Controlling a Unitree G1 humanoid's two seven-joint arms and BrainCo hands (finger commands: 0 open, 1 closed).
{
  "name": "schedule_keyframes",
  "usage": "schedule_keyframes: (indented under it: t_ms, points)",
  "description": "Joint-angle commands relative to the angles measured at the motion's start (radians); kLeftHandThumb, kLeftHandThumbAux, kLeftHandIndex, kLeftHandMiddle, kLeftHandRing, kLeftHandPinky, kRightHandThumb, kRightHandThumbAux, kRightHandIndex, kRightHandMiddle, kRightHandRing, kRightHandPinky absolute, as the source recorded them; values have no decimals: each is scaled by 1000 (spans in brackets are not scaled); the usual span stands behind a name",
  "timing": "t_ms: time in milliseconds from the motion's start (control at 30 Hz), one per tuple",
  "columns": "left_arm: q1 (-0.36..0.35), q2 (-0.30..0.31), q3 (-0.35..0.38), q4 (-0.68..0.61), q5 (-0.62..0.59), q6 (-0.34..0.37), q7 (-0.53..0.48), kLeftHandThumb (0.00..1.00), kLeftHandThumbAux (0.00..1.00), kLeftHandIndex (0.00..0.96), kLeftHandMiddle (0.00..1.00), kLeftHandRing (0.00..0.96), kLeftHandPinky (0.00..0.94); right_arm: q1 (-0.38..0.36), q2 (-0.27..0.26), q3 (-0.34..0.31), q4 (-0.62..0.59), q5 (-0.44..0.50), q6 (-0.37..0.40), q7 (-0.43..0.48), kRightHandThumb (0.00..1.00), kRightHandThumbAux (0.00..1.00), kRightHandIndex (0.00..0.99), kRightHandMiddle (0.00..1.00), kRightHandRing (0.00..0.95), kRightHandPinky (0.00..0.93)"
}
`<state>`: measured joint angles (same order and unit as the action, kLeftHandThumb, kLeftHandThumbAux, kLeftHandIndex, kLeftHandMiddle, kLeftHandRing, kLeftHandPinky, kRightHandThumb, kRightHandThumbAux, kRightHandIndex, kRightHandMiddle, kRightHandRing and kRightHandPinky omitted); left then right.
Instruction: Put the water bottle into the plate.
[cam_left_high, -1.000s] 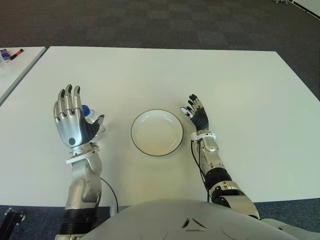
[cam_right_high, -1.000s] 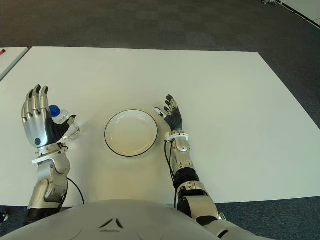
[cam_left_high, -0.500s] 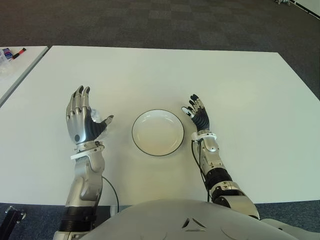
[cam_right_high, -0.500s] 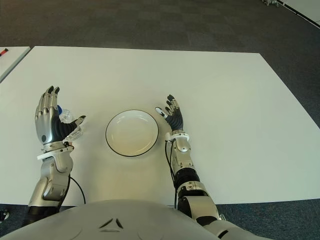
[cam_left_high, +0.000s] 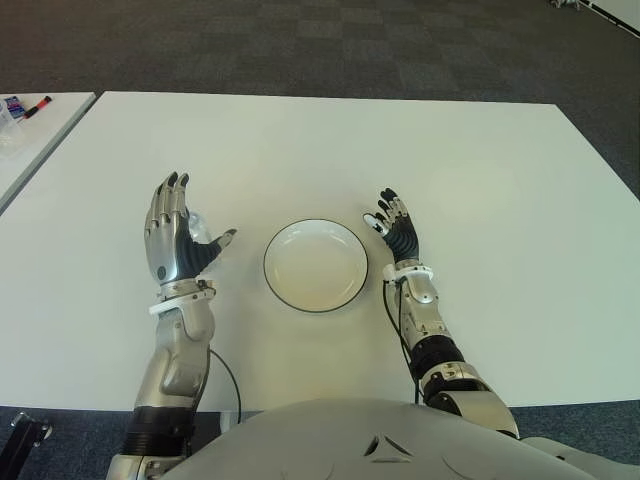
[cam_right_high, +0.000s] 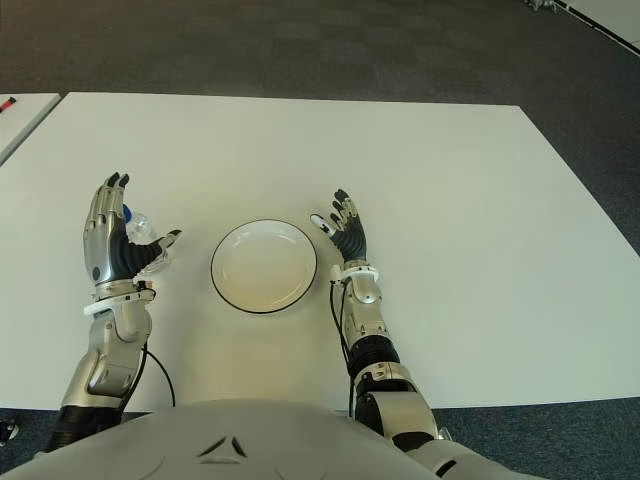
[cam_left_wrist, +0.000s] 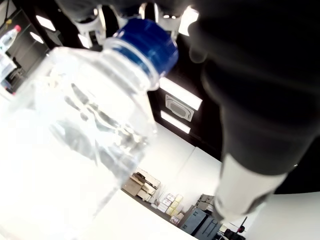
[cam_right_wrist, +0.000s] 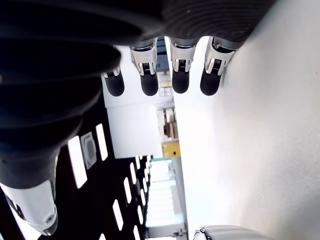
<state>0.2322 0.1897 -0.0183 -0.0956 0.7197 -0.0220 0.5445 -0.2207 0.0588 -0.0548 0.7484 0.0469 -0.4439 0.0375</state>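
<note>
A clear water bottle (cam_right_high: 142, 232) with a blue cap (cam_left_wrist: 145, 41) is on the white table (cam_left_high: 400, 150), left of the plate and mostly hidden behind my left hand. That left hand (cam_left_high: 190, 222) is raised upright right beside the bottle, fingers spread and thumb (cam_left_high: 222, 241) pointing toward the plate. In the left wrist view the bottle fills the space in front of the palm, and no finger wraps it. The white plate (cam_left_high: 315, 265) with a dark rim is empty at the table's middle. My right hand (cam_left_high: 395, 225) shows open just right of the plate.
A second table at the far left carries markers (cam_left_high: 25, 105). A black cable (cam_left_high: 225, 380) loops near the front edge by my left arm. Dark carpet lies beyond the table's far edge.
My left hand has dropped lower and moved right and forward, closing in on the bottle and covering more of it. The right hand and plate have not moved.
</note>
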Motion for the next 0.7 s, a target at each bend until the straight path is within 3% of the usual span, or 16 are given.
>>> schedule_keyframes:
  t_ms: [33,700]
  points:
    - [-14,-6,-10,32,-51,-27,-29,0,836,11,3,0,8,37,10,-1,51,3,52,2,31,673,0,0,0,23]
    - [-35,-17,-14,69,-111,-62,-33,0,789,6,0,0,0,33,13,-10,58,9,45,8,35,677,0,0,0,26]
